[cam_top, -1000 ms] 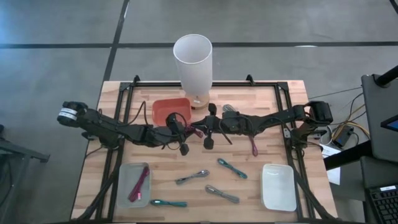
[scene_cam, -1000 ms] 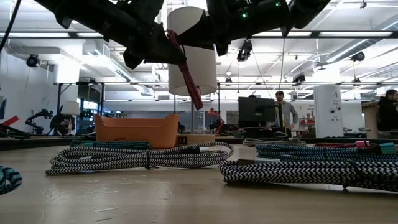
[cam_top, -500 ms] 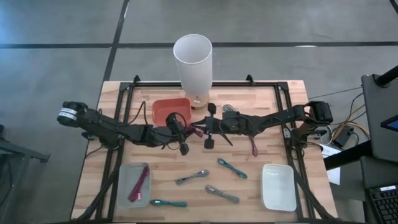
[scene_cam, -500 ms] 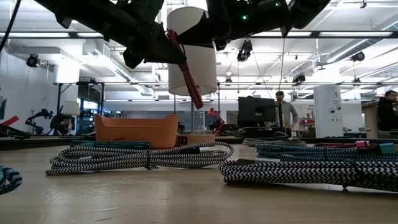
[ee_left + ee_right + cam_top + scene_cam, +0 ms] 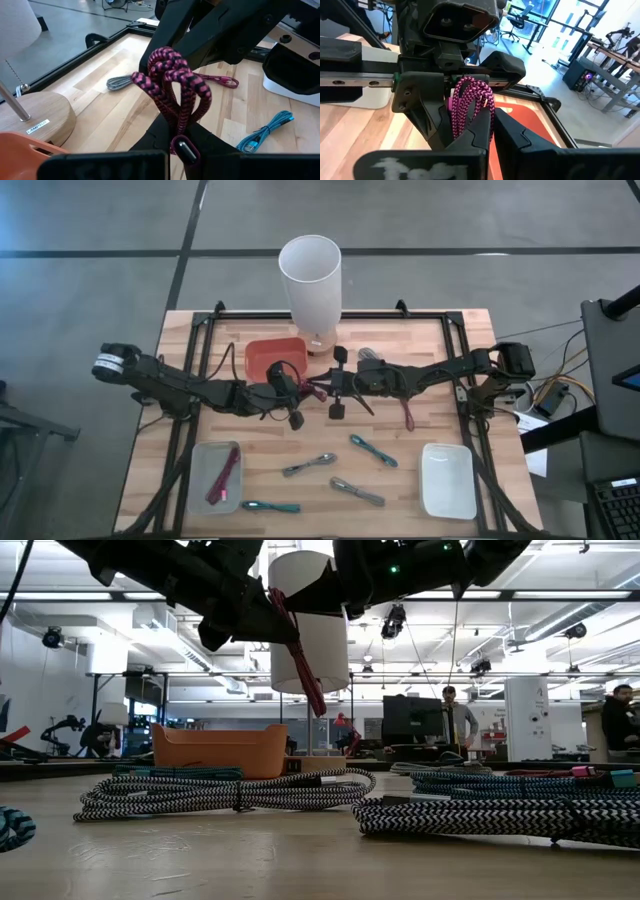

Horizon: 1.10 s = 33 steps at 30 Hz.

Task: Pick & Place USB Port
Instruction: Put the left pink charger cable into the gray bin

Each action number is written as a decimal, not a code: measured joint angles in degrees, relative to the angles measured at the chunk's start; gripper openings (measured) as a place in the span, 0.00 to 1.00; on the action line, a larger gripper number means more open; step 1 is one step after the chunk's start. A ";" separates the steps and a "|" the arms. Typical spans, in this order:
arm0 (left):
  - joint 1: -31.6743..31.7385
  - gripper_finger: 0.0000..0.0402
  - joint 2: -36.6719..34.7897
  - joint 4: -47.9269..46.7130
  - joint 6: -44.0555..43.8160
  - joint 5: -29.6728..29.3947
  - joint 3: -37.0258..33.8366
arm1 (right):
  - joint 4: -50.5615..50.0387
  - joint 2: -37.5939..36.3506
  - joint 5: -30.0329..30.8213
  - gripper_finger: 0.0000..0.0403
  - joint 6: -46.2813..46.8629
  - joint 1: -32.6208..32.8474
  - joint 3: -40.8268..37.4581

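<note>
A magenta-and-black braided USB cable (image 5: 312, 391), folded into a bundle of loops, hangs in the air over the middle of the table, in front of the orange bin (image 5: 275, 357). My left gripper (image 5: 300, 393) reaches it from the table's left and my right gripper (image 5: 323, 391) from the right. Both are shut on it, tip to tip. In the low view a length of the cable (image 5: 306, 675) slants down below the two grippers. The left wrist view shows the loops (image 5: 175, 85) standing up out of my left gripper (image 5: 180, 142). My left gripper pinches the bundle between its two fingers at the end with the plug (image 5: 184, 150), several strands together. It comes nearly level from the table's left. The loops stand out beyond the fingers, clear of the table. My right gripper pinches several strands of the looped bundle (image 5: 470, 117) between its two fingers (image 5: 515, 137). It comes nearly level from the table's right, facing my left gripper. The cable is lifted clear of the table.
A tall white cylinder lamp (image 5: 310, 280) stands at the far middle. A grey tray (image 5: 207, 470) at the near left holds a magenta cable; a white tray (image 5: 447, 480) sits near right. Teal (image 5: 373, 450), grey (image 5: 308, 465) and magenta (image 5: 408, 415) cables lie loose on the wood.
My right gripper has rolled slightly about its own pointing line while staying shut on the cable. Both arms have otherwise kept their place, and the bundle stays lifted between them.
</note>
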 joint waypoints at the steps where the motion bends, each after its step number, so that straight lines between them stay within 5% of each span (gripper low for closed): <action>1: 0.00 0.04 0.00 0.00 0.00 0.00 0.00 | 0.00 0.00 0.06 0.03 -0.06 0.00 0.00; 33: 0.00 0.04 -0.07 0.10 0.04 -0.33 0.00 | 1.46 0.11 4.11 0.03 -1.70 0.02 -0.09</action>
